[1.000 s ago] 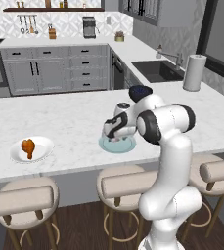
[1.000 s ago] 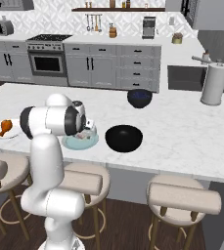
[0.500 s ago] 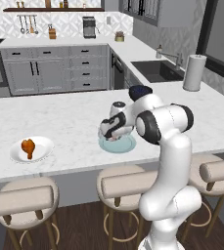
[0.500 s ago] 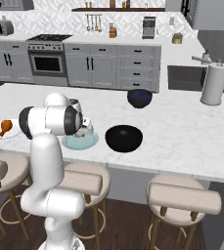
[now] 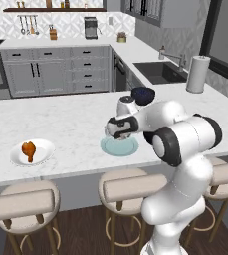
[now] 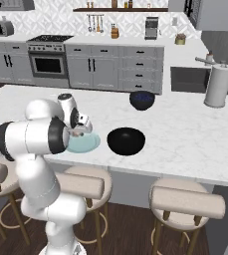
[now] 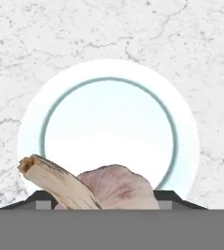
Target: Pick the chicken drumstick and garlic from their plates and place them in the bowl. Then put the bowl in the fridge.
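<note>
claw (image 5: 119,130): clenched on the garlic (image 7: 114,188), just above the pale blue-teal plate (image 7: 108,132) on the table (image 5: 75,119)
garlic: sits close under the hand camera, dry stalk pointing up-left; bulb between the jaws
handling: judged light, firm, lumpy, papery skin likely to slip; best held across the widest part of the bulb, not by the brittle stalk
black bowl (image 6: 126,141): just beside the teal plate, nothing seen in it
chicken drumstick (image 5: 29,150): lies on the white plate (image 5: 43,154), well apart; glossy, probably slick; take the thick end
</note>
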